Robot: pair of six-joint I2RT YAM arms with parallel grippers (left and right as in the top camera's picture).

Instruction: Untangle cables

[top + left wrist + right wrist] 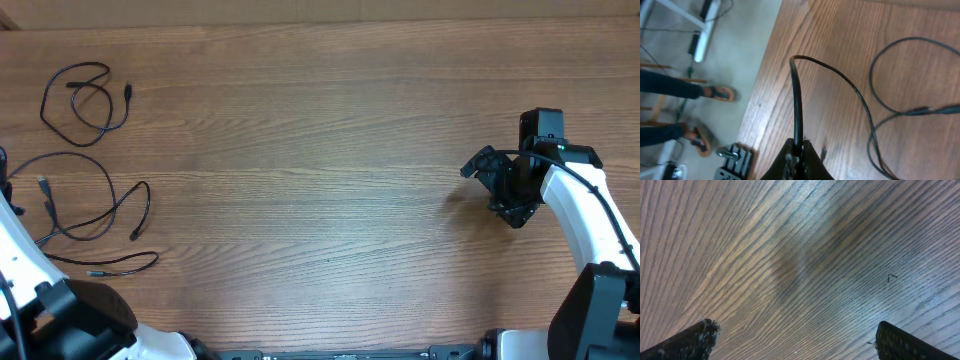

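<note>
left gripper [798, 150] is clamping the long cable [797, 100], lower left overhead, apparently spreading it; right gripper [797, 334] is gaping idle; gentle move inward over the table seems next.

**Item 1:** small thin black cable [85, 100], a round flexible cord. It lies flat at the table's far left corner, curled into a few overlapping loops with both plug ends near the top of the coil. It is very close to item 2.

**Item 2:** larger thin black cable tangle [112, 190], by the table's left edge, nearer the robot. It forms one wide loop with strands crossing beneath it, and its plug-tipped tails lie free. Whether it is one cord or two cannot be told. At the table edge a held strand [798, 100] rises from the pinched left end effector [797, 152], arcs over and drops back to the wood.
</note>
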